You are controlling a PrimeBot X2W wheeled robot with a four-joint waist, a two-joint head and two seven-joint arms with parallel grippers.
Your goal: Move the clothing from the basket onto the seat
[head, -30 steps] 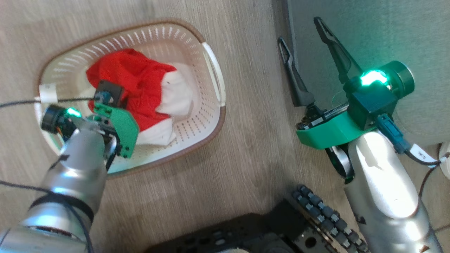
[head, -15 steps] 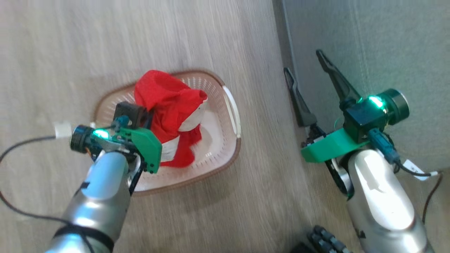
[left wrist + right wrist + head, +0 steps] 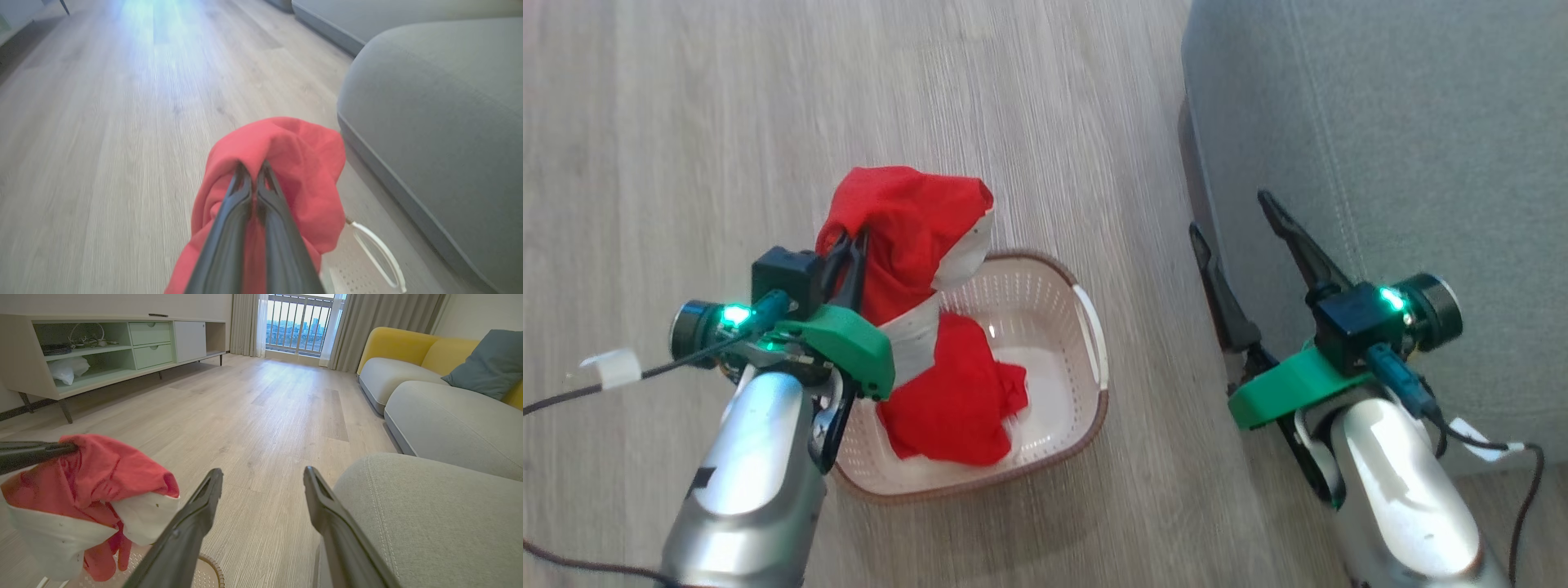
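My left gripper is shut on the red and white clothing, holding it up above the cream basket on the floor. The garment's lower part hangs down into the basket. My right gripper is open and holds nothing, its fingers at the front edge of the grey seat, to the right of the basket.
Wood floor spreads left of the sofa. In the right wrist view, a pale green media cabinet stands along the far left wall, and more grey cushions, yellow backrests and a blue pillow lie beyond the seat.
My left gripper has lifted the red clothing from inside the basket to above its rim. The head camera has shifted, so the basket and right arm sit lower in view.
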